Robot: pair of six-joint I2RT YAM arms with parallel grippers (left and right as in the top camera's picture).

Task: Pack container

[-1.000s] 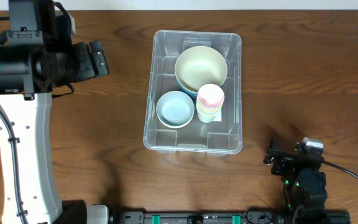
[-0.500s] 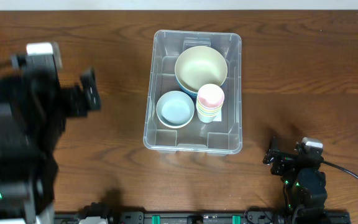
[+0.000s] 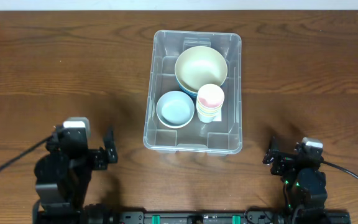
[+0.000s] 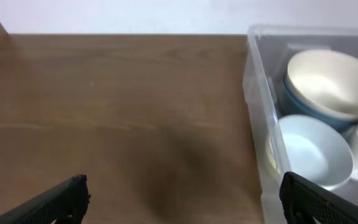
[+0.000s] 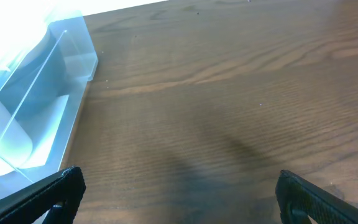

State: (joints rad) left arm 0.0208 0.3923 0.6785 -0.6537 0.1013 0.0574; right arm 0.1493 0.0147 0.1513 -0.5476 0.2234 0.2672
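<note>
- The large clear rectangular plastic container point(image 3: 148, 118) stands mid-table, nearer the far edge of the brown wooden table point(image 3: 303, 74).
- It holds a big cream bowl point(image 3: 201, 67), a small light-blue bowl point(image 3: 175, 108) and a stack of pastel cups point(image 3: 210, 102).
- The left gripper point(image 3: 109, 149) and the right gripper point(image 3: 271, 155), at the near edge, are wide open and empty.
- Packing seems done; the arms should park clear of the container.

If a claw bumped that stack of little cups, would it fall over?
Probably tippy: the stack of pastel cups looks tall and narrow. It seems light, so it may slide first. The cream bowl and the wall of the clear plastic bin beside it might catch it.
</note>
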